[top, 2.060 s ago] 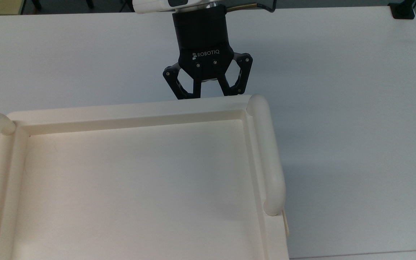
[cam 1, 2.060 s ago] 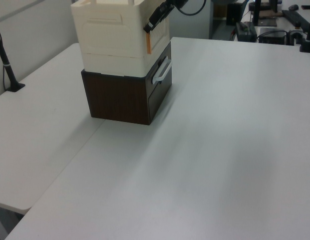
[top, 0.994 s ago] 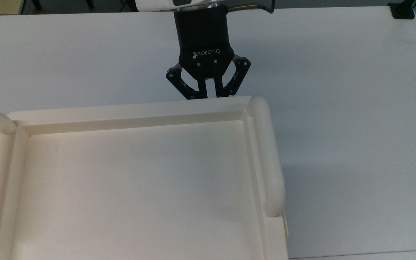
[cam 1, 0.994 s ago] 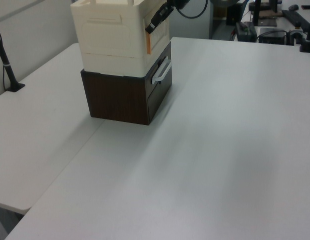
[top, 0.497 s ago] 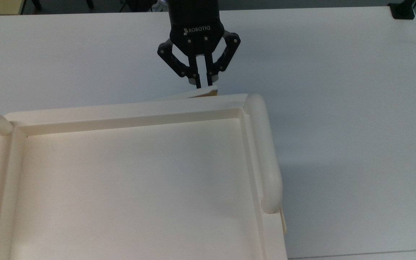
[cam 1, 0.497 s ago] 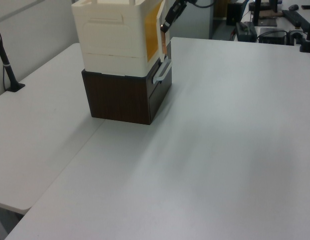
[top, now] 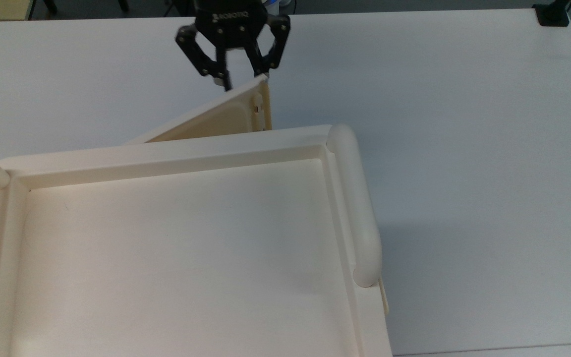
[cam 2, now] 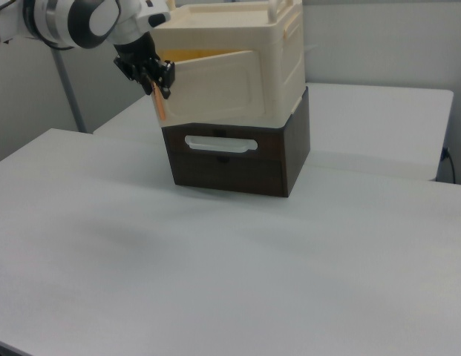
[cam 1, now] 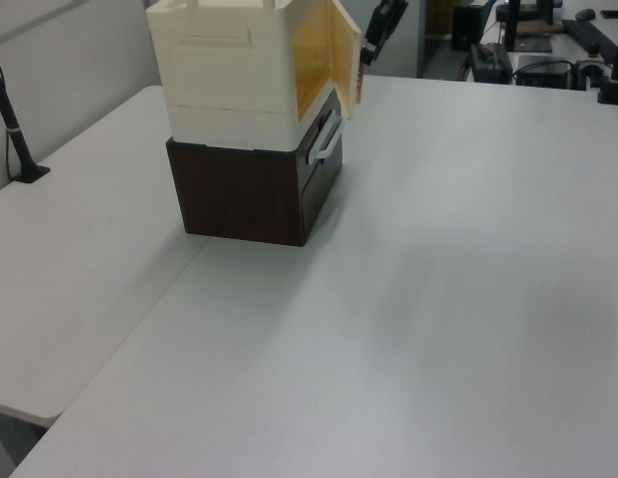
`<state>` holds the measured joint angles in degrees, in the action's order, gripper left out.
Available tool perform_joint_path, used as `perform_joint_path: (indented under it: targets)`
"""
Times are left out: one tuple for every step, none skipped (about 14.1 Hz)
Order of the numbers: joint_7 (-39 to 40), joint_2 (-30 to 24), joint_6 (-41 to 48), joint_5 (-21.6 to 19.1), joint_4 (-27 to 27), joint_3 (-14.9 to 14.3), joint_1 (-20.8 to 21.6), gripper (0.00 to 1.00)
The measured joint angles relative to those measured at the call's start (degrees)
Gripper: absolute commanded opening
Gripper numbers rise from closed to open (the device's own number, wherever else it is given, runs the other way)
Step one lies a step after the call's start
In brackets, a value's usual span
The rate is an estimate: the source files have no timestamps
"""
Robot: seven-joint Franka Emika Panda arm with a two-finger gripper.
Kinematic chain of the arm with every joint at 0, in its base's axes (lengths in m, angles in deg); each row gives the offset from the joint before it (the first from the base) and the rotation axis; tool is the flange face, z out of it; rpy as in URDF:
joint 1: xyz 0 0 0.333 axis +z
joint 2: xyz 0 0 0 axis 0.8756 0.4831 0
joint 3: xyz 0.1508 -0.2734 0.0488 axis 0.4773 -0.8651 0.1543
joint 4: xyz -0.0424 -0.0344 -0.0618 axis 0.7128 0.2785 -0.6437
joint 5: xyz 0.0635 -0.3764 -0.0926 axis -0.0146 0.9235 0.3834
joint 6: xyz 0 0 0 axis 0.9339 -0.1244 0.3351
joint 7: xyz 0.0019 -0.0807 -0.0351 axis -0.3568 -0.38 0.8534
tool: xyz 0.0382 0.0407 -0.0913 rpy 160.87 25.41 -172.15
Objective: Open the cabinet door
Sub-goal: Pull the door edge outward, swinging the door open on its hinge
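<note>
The cabinet door (top: pixel 216 121) is a thin cream panel with a yellower inner face. It stands swung out at an angle from the front of the cream cabinet (top: pixel 166 153), hinged on the top view's left. My black gripper (top: pixel 244 82) is partly open at the door's free edge at the top view's upper middle. In the left view the door (cam 1: pixel 346 60) juts out toward the gripper (cam 1: pixel 371 45). In the right view the gripper (cam 2: pixel 162 85) is at the orange handle near the edge of the door (cam 2: pixel 215 93), whose outer face shows.
The cabinet sits on a dark brown drawer unit (cam 2: pixel 237 167) with a white handle (cam 2: pixel 220 143). Thick rounded side handles (top: pixel 355 208) flank the recessed top. White table (top: pixel 464 148) spreads around. A black clamp (top: pixel 553 15) sits at the far corner.
The gripper closed on the door's orange handle and pulled away from the cabinet, toward the top view's upper left. The door swung from shut to well ajar, and the cabinet shifted slightly.
</note>
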<state>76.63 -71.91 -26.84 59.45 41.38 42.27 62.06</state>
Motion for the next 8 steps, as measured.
perform_joint_path:
  targets:
    - [0.41,-0.45,1.78,0.0,0.23,-0.01,-0.96,0.98]
    - [0.97,-0.83,3.15,0.0,0.48,-0.02,-1.93,1.0]
    - [1.32,-1.18,4.19,0.0,0.81,-0.06,-2.95,1.0]
    - [1.61,-1.51,4.95,0.01,1.25,-0.15,-3.97,1.0]
    - [2.21,-1.85,5.45,0.02,1.78,-0.25,-5.15,1.0]
    - [2.84,-2.14,6.24,0.04,2.17,-0.36,-6.41,1.0]
    - [3.55,-2.48,7.51,0.12,2.41,-0.52,-7.94,1.0]
    - [4.46,-2.77,9.36,0.22,2.56,-0.75,-9.67,1.0]
